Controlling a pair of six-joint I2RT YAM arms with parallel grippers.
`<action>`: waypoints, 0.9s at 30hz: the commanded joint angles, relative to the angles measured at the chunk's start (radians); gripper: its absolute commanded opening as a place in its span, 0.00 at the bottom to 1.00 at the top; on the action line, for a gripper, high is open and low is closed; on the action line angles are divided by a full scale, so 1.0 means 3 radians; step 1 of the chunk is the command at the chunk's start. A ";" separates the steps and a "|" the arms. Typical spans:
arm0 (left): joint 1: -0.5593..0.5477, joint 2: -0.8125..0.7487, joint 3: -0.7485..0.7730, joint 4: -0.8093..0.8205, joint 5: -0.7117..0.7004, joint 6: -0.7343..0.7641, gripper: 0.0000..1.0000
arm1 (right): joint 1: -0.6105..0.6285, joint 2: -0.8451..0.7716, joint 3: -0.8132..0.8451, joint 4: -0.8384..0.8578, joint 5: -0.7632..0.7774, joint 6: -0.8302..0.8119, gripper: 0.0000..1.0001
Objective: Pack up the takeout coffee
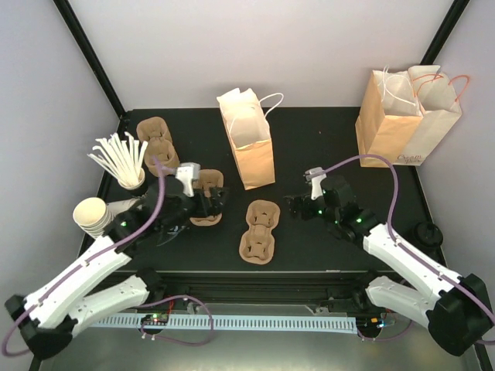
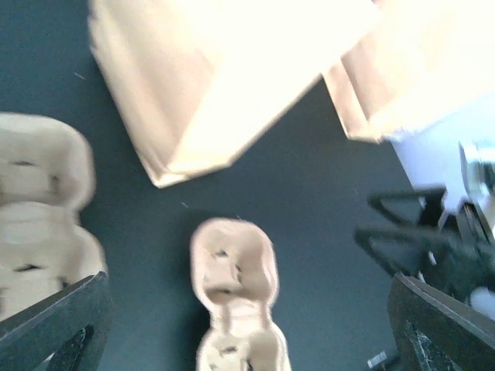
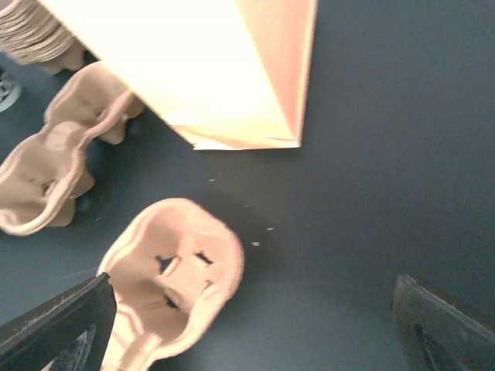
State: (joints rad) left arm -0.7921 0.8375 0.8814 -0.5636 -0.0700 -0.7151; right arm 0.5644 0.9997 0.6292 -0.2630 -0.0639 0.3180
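Gripping nothing on either side: left jaws spread wide over a brown carrier (image 1: pixel 213 180), right jaws equally wide above the worktop (image 1: pixel 340 154), beside the middle carrier (image 1: pixel 258 231). Probably the coffee (image 1: pixel 428 232) out at the right edge, black lid on black surface, well apart from both. Risks misjudging its outline, or knocking it off that edge on a sideways reach. Farther back, risks toppling the open paper bag (image 1: pixel 251 143) with a low swing.

2 single brown pulp carriers (image 1: pixel 259 232) and a stack of more lie left and centre. 1 paper bag (image 1: pixel 249 143) stands far centre, with apparently 2 more bags (image 1: pixel 398 127) far right. 1 stack of white cups (image 1: pixel 91 216) and 1 bundle of white sticks (image 1: pixel 120 158) sit left.
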 commanded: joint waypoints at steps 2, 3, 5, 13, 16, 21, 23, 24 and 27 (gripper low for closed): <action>0.0692 -0.0309 -0.0017 -0.0279 0.0181 0.0290 0.99 | 0.0507 -0.0029 -0.0042 0.0440 -0.0170 -0.0615 1.00; 0.0789 -0.0320 -0.0018 -0.0277 0.0252 0.0330 0.99 | 0.0681 -0.0010 -0.0066 0.0519 -0.0066 -0.0794 1.00; 0.0934 -0.0296 -0.0015 -0.0277 0.0394 0.0396 0.99 | 0.0886 0.0090 -0.0067 0.0577 -0.0117 -0.1218 1.00; 0.1152 -0.0228 0.0014 -0.0317 0.0731 0.0561 0.99 | 0.1057 0.0994 0.0844 -0.0331 -0.0041 -0.1829 1.00; 0.1272 -0.0240 0.0087 -0.0429 0.0770 0.0680 0.99 | 0.1297 0.1424 0.1076 -0.0723 0.0281 -0.2063 1.00; 0.1386 -0.0276 0.0112 -0.0495 0.0811 0.0766 0.99 | 0.1382 0.1859 0.1292 -0.1082 0.0141 -0.1988 1.00; 0.1405 -0.0316 0.0066 -0.0483 0.0818 0.0754 0.99 | 0.1406 0.1893 0.1268 -0.1055 0.0145 -0.1990 1.00; 0.1412 -0.0332 0.0041 -0.0474 0.0819 0.0746 0.99 | 0.1413 0.1911 0.1254 -0.1053 0.0167 -0.2017 1.00; 0.1427 -0.0379 -0.0014 -0.0466 0.0807 0.0731 0.99 | 0.1417 0.2012 0.1286 -0.1132 0.0309 -0.2057 1.00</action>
State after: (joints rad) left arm -0.3767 0.7517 0.8787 -0.6918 0.1493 -0.5106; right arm 0.9817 1.5864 0.9932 -0.5465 -0.0208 -0.2668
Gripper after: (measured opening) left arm 0.988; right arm 0.999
